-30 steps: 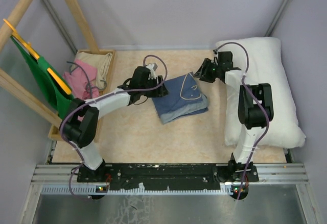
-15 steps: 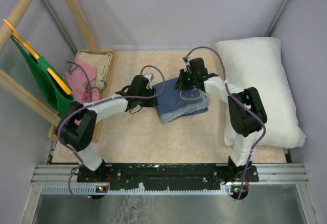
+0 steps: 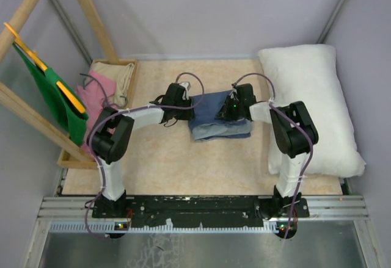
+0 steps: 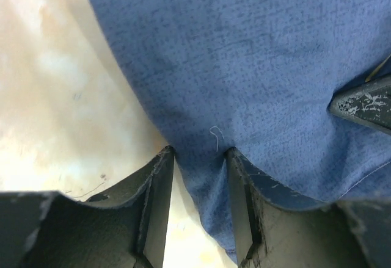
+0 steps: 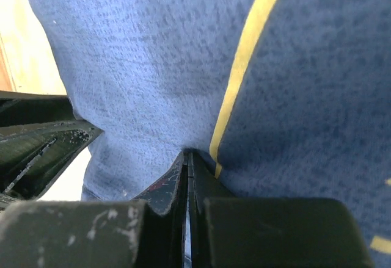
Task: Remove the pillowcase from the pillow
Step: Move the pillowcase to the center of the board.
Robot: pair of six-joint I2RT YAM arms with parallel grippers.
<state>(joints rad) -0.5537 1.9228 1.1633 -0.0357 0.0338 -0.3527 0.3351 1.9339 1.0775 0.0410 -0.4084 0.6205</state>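
Handling the pillowcase [image 3: 220, 120] mid-counter [image 3: 171, 158], already off the pillow [image 3: 314, 109] lying right.
Left wrist view: left tool [image 4: 198, 213] part-open around a fold. Right wrist view: right tool [image 5: 188, 185] pinched on cloth; next, release.

Overhead view: we looked down from behind arm bases over whole table [image 3: 165, 158]. Wrist views: we sat very close, facing pillowcase [image 3: 217, 118] from opposite ends; all three shared it.
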